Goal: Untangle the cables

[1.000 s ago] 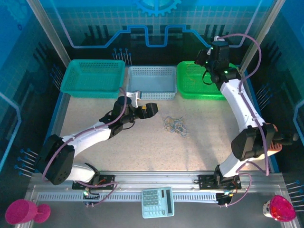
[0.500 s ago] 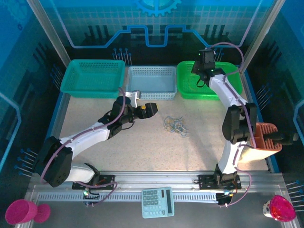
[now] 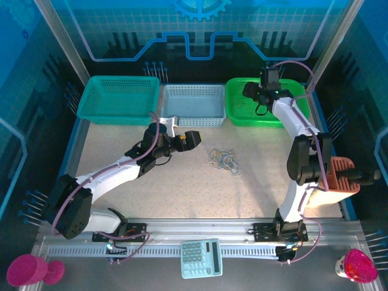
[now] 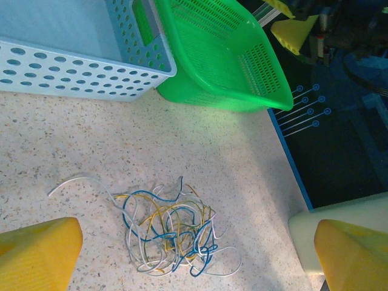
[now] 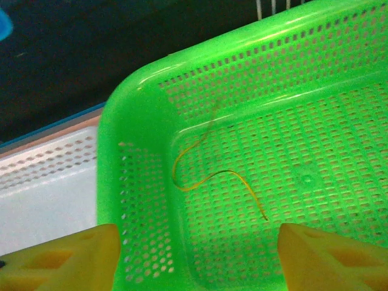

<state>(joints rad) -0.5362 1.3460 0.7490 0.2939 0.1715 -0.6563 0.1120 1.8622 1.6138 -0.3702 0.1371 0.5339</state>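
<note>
One yellow cable (image 5: 227,172) lies in the green basket (image 5: 121,157); the tangled cables (image 4: 170,233) rest on the table (image 4: 242,182). Empty, the left jaws and right jaws gape wide.

The green basket (image 5: 130,121) is glossy perforated plastic, the pale blue basket (image 4: 73,79) duller plastic; the tabletop (image 4: 212,139) looks matt and speckled, stone-like; the cables (image 4: 167,230) have smooth sheaths.

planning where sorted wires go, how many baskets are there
3, in a row at the far side: teal basket on the left, pale blue basket in the middle, green basket on the right.
</note>
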